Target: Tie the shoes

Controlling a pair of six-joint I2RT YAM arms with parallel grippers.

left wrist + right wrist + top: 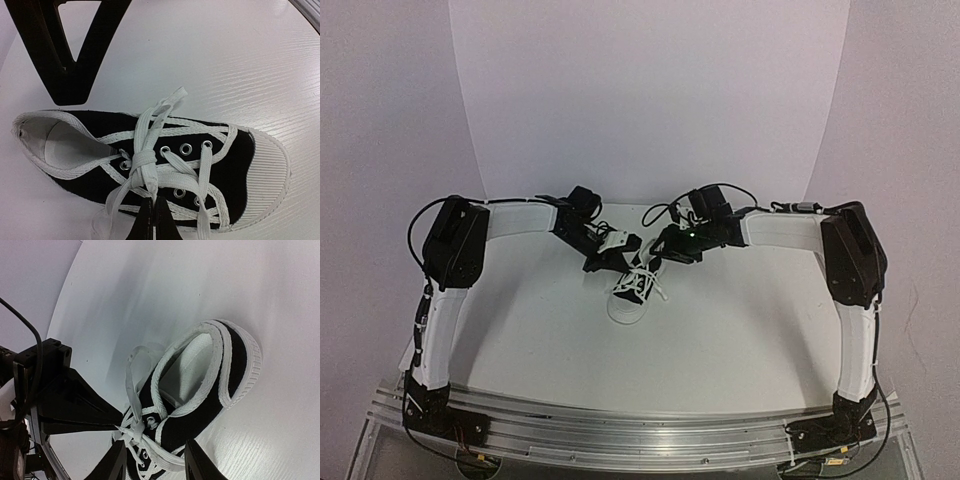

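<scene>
Left gripper point(152, 215) is pinched together at the sneaker's point(235, 160) laces point(142, 162); right gripper point(156, 447) straddles the sneaker, jaws apart.

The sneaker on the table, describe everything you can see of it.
A small black canvas sneaker with a white ribbed rubber toe cap, white sole edge, white trim and lining, metal eyelets. It sits sole-down on the white table. Its long white laces are wrapped into a knot at the top eyelets, loose strands running off both sides. The left gripper, shut, meets the laces right at the knot; the right gripper is open close beside the shoe.
</scene>
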